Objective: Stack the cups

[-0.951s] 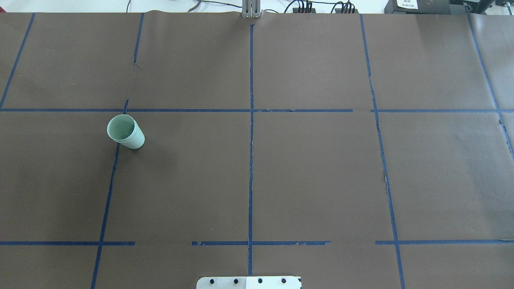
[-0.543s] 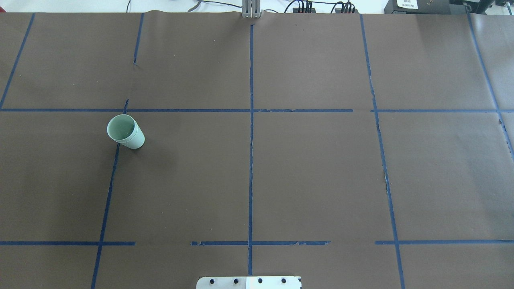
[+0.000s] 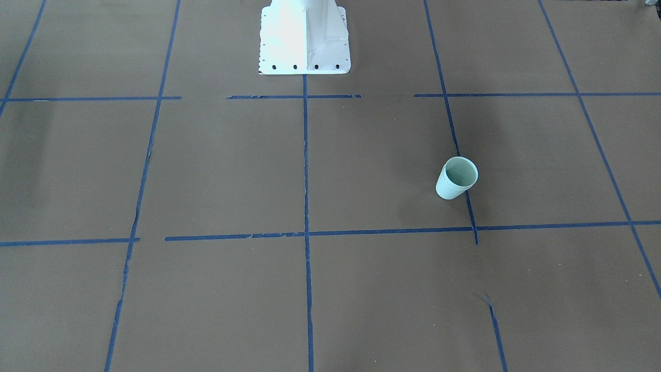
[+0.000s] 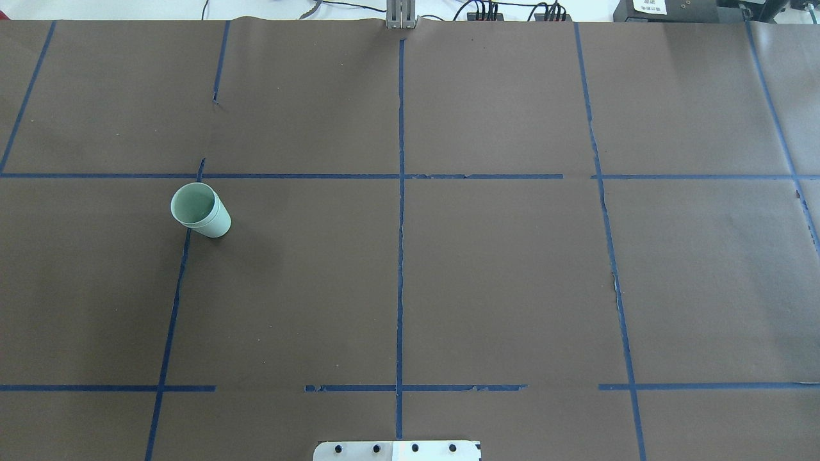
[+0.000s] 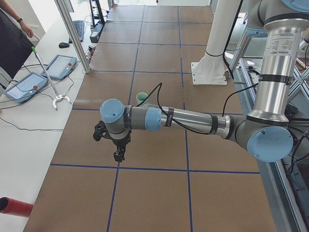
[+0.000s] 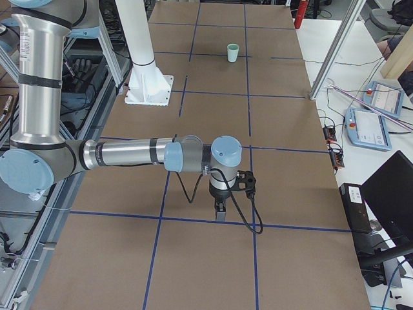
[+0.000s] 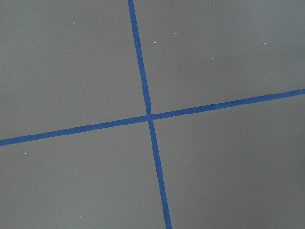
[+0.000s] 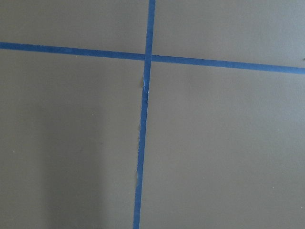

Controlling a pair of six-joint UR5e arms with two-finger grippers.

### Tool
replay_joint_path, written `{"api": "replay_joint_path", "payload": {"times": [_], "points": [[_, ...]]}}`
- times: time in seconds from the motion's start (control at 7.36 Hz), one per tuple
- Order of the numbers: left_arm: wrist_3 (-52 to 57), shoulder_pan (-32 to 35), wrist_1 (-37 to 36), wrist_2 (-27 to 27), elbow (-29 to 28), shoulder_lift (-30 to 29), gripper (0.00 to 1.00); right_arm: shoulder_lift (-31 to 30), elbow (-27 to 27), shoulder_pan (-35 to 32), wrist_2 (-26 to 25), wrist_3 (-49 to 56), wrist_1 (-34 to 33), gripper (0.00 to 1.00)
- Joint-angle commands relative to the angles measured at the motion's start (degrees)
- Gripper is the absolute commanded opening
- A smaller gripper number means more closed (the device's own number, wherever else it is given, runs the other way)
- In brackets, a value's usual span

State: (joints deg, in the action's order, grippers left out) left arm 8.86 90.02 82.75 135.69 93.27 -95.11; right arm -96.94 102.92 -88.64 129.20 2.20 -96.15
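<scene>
- Stacking apparently done: cups (image 4: 200,211) read as one nested pair (a second rim line just under the top lip suggests one seated inside the other).
- Placed on the robot's left half of the tabletop (image 4: 512,288), base just beside a blue tape line (image 4: 173,301).
- Upright, mouth up, narrow base down; long axis vertical.
- Left tool (image 5: 117,153) and right tool (image 6: 221,210) well apart from the cups, each pointing down over bare tabletop; wide or narrow, cannot tell from the side views.
- Next, probably nothing beyond parking the arms; if the nest proves loose, a gentle straight-down press.
</scene>
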Motion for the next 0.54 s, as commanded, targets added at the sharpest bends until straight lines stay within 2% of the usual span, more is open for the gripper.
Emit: {"api": "replay_joint_path", "payload": {"times": [0.0, 0.41], "points": [[0.02, 0.06, -0.48, -0.33, -0.55, 0.27, 1.00, 0.00, 0.00, 0.05, 0.00, 0.00, 0.00, 1.00], [-0.07, 0.15, -0.48, -0.42, -0.55, 1.14, 1.00, 0.00, 0.00, 0.05, 0.00, 0.00, 0.00, 1.00]]}}
